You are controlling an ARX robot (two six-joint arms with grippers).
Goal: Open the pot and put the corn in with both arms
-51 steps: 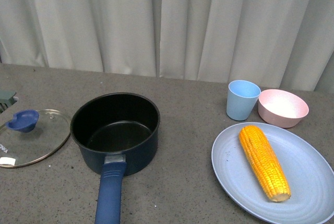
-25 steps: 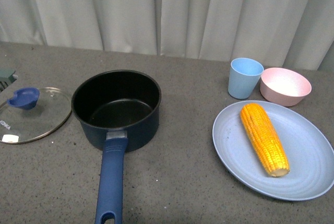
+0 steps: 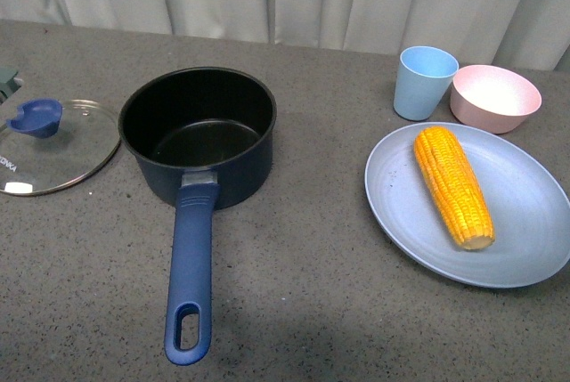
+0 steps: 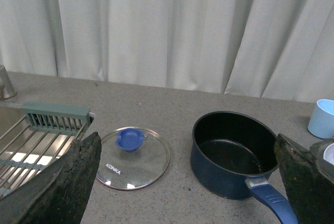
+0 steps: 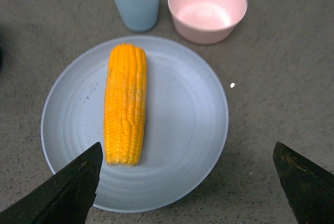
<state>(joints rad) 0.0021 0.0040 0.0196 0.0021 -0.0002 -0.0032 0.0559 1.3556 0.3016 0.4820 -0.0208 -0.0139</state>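
The dark navy pot [image 3: 198,133] stands open and empty on the grey table, its blue handle [image 3: 190,271] pointing toward me. Its glass lid [image 3: 49,144] with the blue knob lies flat on the table left of it. The corn [image 3: 452,184] lies on a light blue plate [image 3: 525,222] at the right. Neither arm shows in the front view. My left gripper [image 4: 188,182] is open and empty, above and in front of the pot [image 4: 232,151] and lid [image 4: 133,151]. My right gripper [image 5: 188,182] is open and empty in front of the plate, with the corn [image 5: 125,104] near one finger.
A light blue cup [image 3: 425,82] and a pink bowl [image 3: 495,97] stand behind the plate. A sink with a wire rack [image 4: 31,145] lies left of the lid. Pale curtains hang along the table's far edge.
The front camera view has tilted downward, so everything sits higher in the frame and the whole pot handle shows. The objects themselves have not moved.
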